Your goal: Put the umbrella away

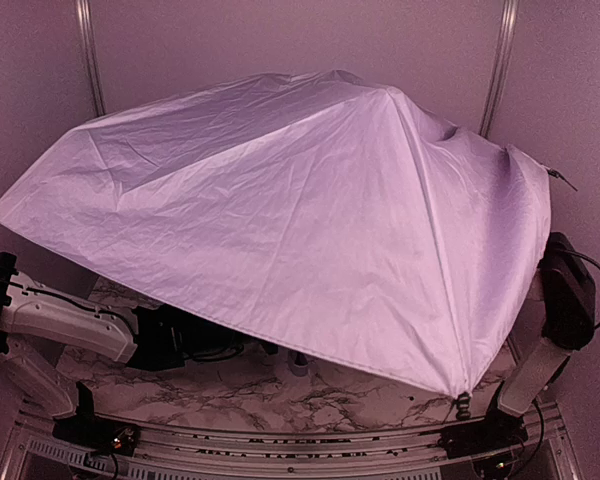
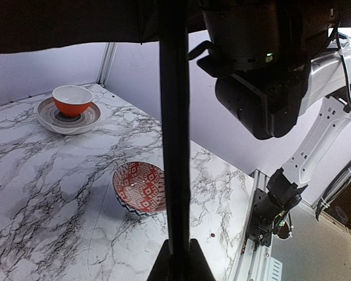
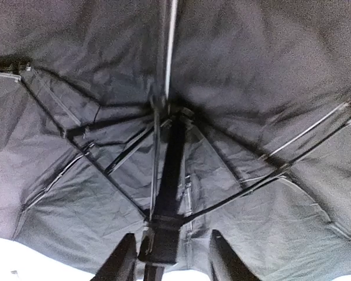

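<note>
Overhead, the umbrella (image 1: 280,220) stands only partly open. Its pale lavender canopy (image 1: 400,280) spreads above nearly the whole desk (image 1: 360,405) and hides most of both arms. Only the left arm (image 1: 70,320) at the lower left and the right arm (image 1: 565,290) at the far right show beneath its hem.

Under the canopy, the left wrist view shows the thin black shaft (image 2: 174,146) rising straight up the middle of the picture. The left jaws are clamped together on its lower end, probably to hold the umbrella steady and upright while the other arm works on it.

The right wrist view looks up at the black underside, where the ribs (image 3: 105,170) fan out from the hub. The right jaws stand apart, one on each side of the shaft just below that hub, with a gap showing on the right side, and they grip nothing. That position suggests they are lined up at the sliding collar, which would need pulling down to fold the canopy before the umbrella can be put away.

On the marbled desk below sit a red patterned bowl (image 2: 139,186) and, farther off, an orange bowl (image 2: 72,99) resting on a plate (image 2: 47,117). Both are well apart from the shaft. No brand, label or writing can be read anywhere.
</note>
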You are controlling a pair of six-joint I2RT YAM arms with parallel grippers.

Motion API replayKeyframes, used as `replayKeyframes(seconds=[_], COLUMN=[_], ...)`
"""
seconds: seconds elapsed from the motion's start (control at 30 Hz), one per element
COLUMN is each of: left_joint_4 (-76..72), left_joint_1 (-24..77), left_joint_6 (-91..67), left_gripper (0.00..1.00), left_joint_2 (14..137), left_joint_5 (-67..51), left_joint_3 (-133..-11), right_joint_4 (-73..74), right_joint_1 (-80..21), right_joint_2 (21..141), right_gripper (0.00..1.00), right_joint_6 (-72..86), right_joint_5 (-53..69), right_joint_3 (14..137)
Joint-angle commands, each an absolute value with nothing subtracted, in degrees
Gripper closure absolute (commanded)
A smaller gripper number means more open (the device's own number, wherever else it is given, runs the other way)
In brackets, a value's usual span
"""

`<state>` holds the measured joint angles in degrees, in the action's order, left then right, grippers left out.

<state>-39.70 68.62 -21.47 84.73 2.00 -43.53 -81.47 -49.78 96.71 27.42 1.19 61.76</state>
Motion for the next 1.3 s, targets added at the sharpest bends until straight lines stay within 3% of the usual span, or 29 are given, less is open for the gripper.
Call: replayKeyframes(seconds=[0.0,0.27,0.87,1.07,1.27], left_joint_4=[-41.16,-37.55,-36.21,-36.21,-35.97], left_joint_1=[69.08,70.75,70.99,71.09,71.28], left_joint_6=[-18.37,-15.14,-14.76,-14.67,-14.39], left_gripper=[1.0,1.0,1.0,1.0,1.0], left_joint_2=[81.83,82.76,83.41,83.45,83.18], left_joint_5=[9.9,16.0,17.78,17.93,19.53], left_joint_3=[-44.89,-47.9,-48.25,-48.18,-48.14], right_joint_4=[-76.34,-74.86,-71.57,-69.39,-68.12], right_joint_1=[-53.26,-58.66,-59.81,-59.9,-59.85], right_joint_2=[92.07,93.97,95.96,96.57,97.12], right_gripper=[0.58,0.56,0.53,0.63,0.84], right_joint_6=[11.58,-7.5,-10.2,-9.19,-9.53], right_joint_5=[-9.44,-23.85,-24.98,-25.15,-26.96], right_joint_3=[60.74,62.25,67.62,69.67,70.29])
